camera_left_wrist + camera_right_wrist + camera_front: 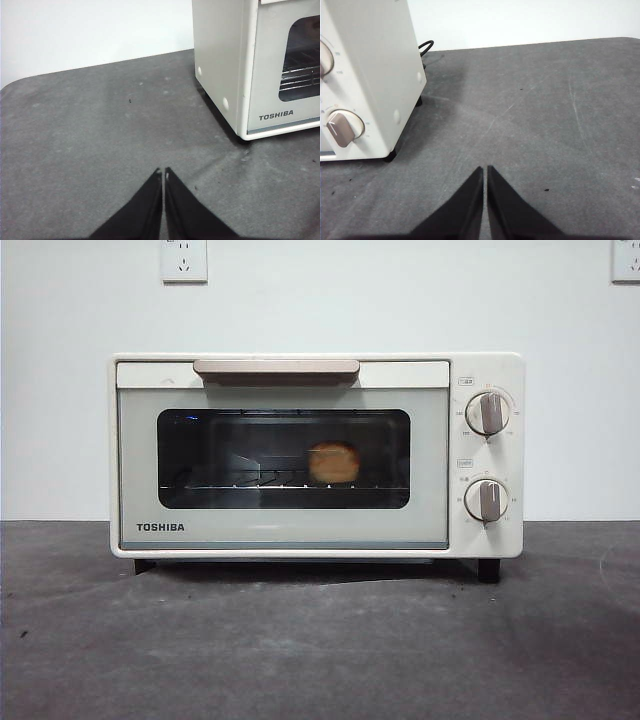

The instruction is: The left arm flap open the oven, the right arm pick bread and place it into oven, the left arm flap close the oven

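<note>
Well, the table [300,650] is dark grey and a bit scuffed, with a plain white wall [60,390] behind it and two wall sockets [184,260] up high. On it sits the oven [300,455], its door shut. Through the dark glass the bread [333,463] seems to rest on the wire rack, right of the middle. The left gripper [163,172] hangs over bare table left of the oven, its jaws pressed together. The right gripper [485,169] does the same on the right, holding nothing.
</note>
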